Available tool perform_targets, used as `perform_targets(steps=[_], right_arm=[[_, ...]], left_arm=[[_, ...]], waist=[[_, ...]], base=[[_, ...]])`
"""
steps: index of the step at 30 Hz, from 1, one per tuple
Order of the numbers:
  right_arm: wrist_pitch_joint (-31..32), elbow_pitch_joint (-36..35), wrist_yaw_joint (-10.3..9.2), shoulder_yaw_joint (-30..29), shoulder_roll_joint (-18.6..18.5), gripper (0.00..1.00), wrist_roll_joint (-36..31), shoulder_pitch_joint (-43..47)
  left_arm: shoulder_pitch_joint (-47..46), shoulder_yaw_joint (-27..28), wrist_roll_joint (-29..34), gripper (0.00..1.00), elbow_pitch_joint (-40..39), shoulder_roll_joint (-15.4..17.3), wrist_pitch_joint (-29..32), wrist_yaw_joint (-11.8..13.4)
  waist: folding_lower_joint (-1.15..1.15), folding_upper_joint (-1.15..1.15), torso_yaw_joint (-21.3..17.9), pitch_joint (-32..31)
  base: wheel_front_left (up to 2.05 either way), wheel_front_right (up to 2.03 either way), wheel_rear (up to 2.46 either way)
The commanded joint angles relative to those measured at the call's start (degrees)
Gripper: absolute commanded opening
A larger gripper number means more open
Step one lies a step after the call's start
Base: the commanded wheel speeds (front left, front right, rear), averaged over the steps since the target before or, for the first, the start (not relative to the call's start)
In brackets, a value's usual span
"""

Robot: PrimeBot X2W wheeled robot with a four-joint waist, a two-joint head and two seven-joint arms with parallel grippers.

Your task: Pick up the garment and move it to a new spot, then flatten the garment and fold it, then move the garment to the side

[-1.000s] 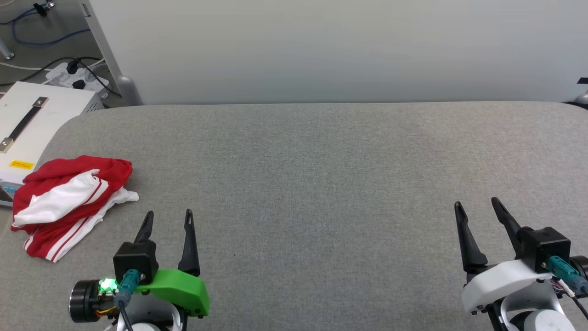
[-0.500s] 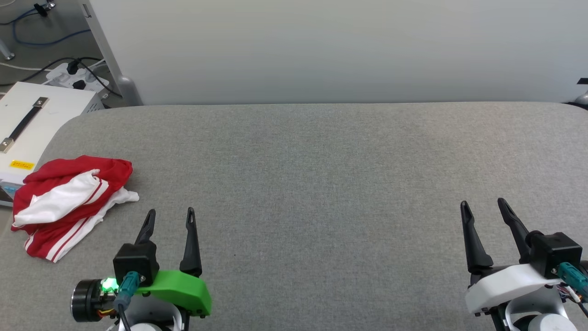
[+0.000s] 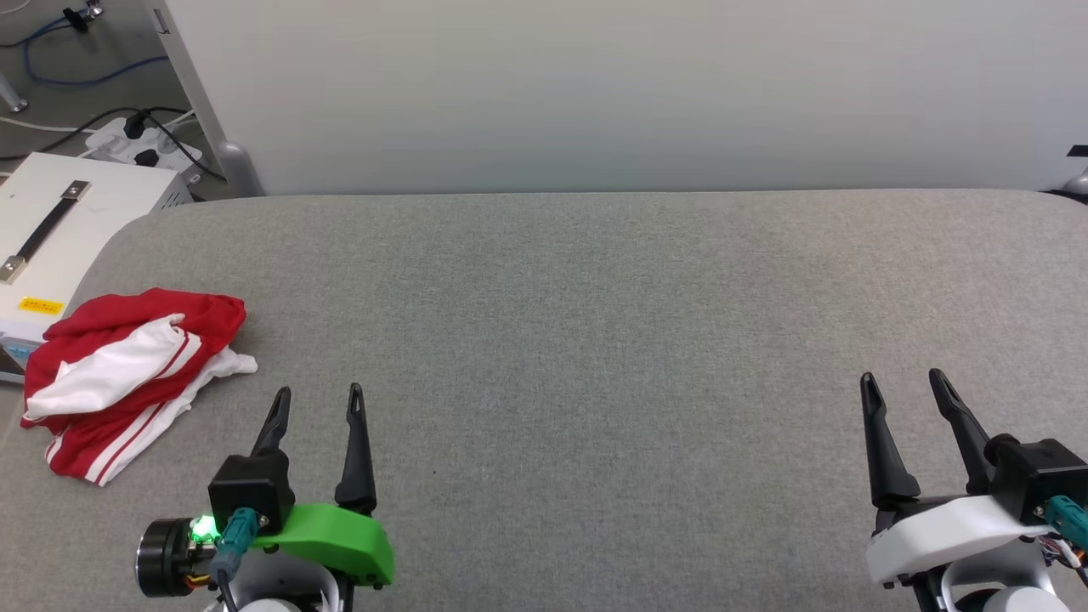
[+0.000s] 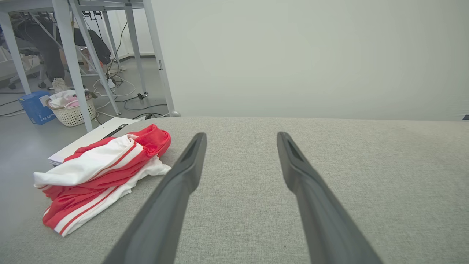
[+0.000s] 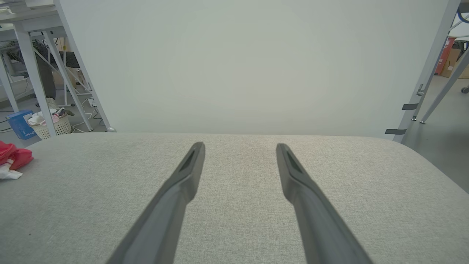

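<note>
Head view puts the garment (image 3: pixel 127 378) crumpled at the left edge of the grey padded table (image 3: pixel 595 297), beside a white case (image 3: pixel 51 229) and near the left gripper (image 3: pixel 319 391), not touching it. That claw and the right gripper (image 3: pixel 901 376) both stand spread, empty. Left wrist view adds a floor basket (image 4: pixel 73 112), perhaps holding laundry. Red cloth lies bunched, white sleeve uppermost, with red-white striped trim.

The head camera looks down from high over the near side of the grey bench (image 3: pixel 595 280), facing the white panel (image 3: pixel 595 85) behind it and taking in most of the top. Each wrist camera sits low behind its own fingers, the left tool (image 4: pixel 241 134) and the right tool (image 5: pixel 240 144), looking close along the bench toward that same panel. All three views share the shirt (image 3: pixel 127 374) at the bench's left end.
</note>
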Motion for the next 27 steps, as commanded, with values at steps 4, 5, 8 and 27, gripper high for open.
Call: perform_targets(steps=[4, 5, 8, 27], right_arm=[[-1.00, -0.57, -0.02, -0.31, 0.02, 1.00, 1.02, 0.95], [-1.10, -0.59, -0.02, -0.32, 0.02, 1.00, 1.10, 0.98], [-1.81, -0.75, -0.02, -0.39, 0.02, 1.00, 1.56, 1.21], [-4.03, -1.17, -0.03, -0.12, 0.03, 1.00, 0.99, 2.38]], left_arm=[[0.44, -0.23, -0.67, 1.00, 0.19, -0.14, -0.99, 0.33], [0.43, -0.25, -0.72, 1.00, 0.20, -0.14, -1.10, 0.31], [0.47, -0.38, -1.06, 1.00, 0.27, -0.15, -1.81, 0.19], [0.91, -0.81, -1.43, 1.00, 0.94, -0.20, -4.07, 0.11]], waist=[[0.00, 0.00, 0.00, 0.06], [0.00, 0.00, 0.00, 0.08], [0.00, 0.00, 0.03, 0.14], [0.00, 0.00, -0.13, 0.09]], base=[[0.00, 0.00, 0.00], [0.00, 0.00, 0.00], [0.00, 0.00, 0.00], [0.00, 0.00, 0.00]])
